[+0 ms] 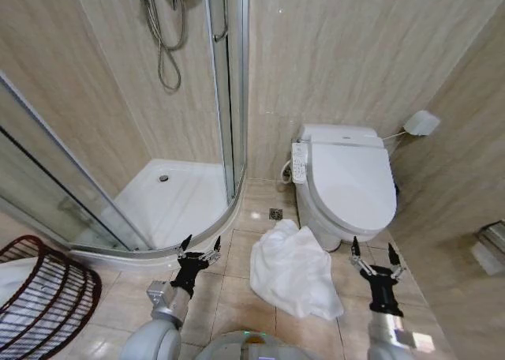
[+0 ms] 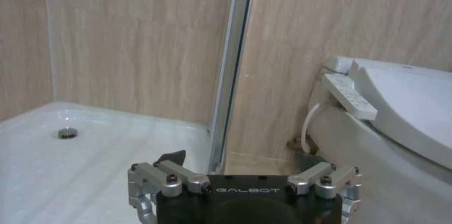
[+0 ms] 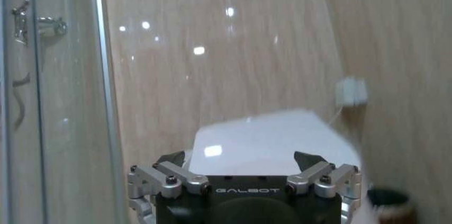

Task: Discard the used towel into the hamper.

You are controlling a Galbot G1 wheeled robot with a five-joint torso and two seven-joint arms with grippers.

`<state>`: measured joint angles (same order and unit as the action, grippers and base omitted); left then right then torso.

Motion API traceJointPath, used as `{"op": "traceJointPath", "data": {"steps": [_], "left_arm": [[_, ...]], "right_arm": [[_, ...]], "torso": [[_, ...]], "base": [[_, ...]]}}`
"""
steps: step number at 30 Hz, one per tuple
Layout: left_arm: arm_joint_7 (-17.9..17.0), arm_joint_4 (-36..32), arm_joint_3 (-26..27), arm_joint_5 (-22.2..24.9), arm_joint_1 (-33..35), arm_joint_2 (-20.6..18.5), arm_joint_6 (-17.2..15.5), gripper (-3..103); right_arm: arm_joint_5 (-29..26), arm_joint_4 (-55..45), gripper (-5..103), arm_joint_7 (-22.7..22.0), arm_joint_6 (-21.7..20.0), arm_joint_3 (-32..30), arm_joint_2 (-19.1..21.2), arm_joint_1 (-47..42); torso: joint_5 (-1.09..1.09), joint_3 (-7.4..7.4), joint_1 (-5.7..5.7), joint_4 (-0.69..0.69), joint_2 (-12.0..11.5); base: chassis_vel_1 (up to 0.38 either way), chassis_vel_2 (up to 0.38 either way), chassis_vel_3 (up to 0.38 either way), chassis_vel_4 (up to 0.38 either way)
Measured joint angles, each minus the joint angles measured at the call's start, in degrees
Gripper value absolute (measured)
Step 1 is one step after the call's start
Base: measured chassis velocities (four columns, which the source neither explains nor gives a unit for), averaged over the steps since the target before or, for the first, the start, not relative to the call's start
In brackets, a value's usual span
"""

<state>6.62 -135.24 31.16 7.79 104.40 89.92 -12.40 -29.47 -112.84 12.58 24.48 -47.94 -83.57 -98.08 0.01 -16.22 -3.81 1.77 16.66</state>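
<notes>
Both arms reach forward from the bottom of the head view, held low and roughly parallel. The left end effector [image 1: 200, 247] has its fingers spread apart and holds nothing. The right end effector [image 1: 375, 255] is spread the same way and holds nothing, its black wrist pointing ahead.

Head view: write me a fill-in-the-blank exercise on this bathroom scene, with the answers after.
1. The white towel lies crumpled on the ____.
2. The hamper stands on the robot's ____ side.
3. Both the left tool and the right tool are ____.
4. The toilet lid is ____.

Answers: floor; left; open; closed
</notes>
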Motion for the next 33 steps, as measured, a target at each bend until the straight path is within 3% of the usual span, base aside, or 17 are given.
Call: {"op": "traceJointPath", "data": {"steps": [6,9,12,13,15,23,33], "left_arm": [[0.0,0.0,0.0,0.0,0.0,0.0,0.0,100],[0.0,0.0,0.0,0.0,0.0,0.0,0.0,100],[0.0,0.0,0.0,0.0,0.0,0.0,0.0,100],[0.0,0.0,0.0,0.0,0.0,0.0,0.0,100],[0.0,0.0,0.0,0.0,0.0,0.0,0.0,100],[0.0,0.0,0.0,0.0,0.0,0.0,0.0,100],[0.0,0.0,0.0,0.0,0.0,0.0,0.0,100]], "right_arm": [[-6.5,0.4,100,2.0,-8.3,5.4,1.2,-0.7],[-7.2,1.9,100,0.5,-11.3,7.4,1.2,0.1],[-8.6,5.4,100,-3.9,-17.4,8.8,2.9,3.6],[-8.6,5.4,100,-3.9,-17.4,8.8,2.9,3.6],[-10.8,9.6,100,-6.2,-21.9,9.3,5.9,7.4],[-13.3,17.9,100,-7.9,-26.6,11.8,10.9,15.0],[-10.9,26.6,100,-7.3,-26.5,16.5,12.8,22.1]], "torso": [[0.00,-0.01,0.00,-0.01,0.0],[-0.01,-0.01,0.00,-0.01,0.0],[-0.01,-0.01,0.00,0.00,0.0],[-0.01,-0.01,0.00,0.00,0.0],[0.00,-0.01,0.00,0.00,0.0],[-0.01,-0.02,-0.01,0.00,0.0],[-0.01,-0.02,-0.01,0.00,0.0]], "base": [[0.000,0.000,0.000,0.000],[0.000,0.000,0.000,0.000],[0.000,0.000,0.000,0.000],[0.000,0.000,0.000,0.000],[0.000,0.000,0.000,0.000],[0.000,0.000,0.000,0.000],[0.000,0.000,0.000,0.000]]}}
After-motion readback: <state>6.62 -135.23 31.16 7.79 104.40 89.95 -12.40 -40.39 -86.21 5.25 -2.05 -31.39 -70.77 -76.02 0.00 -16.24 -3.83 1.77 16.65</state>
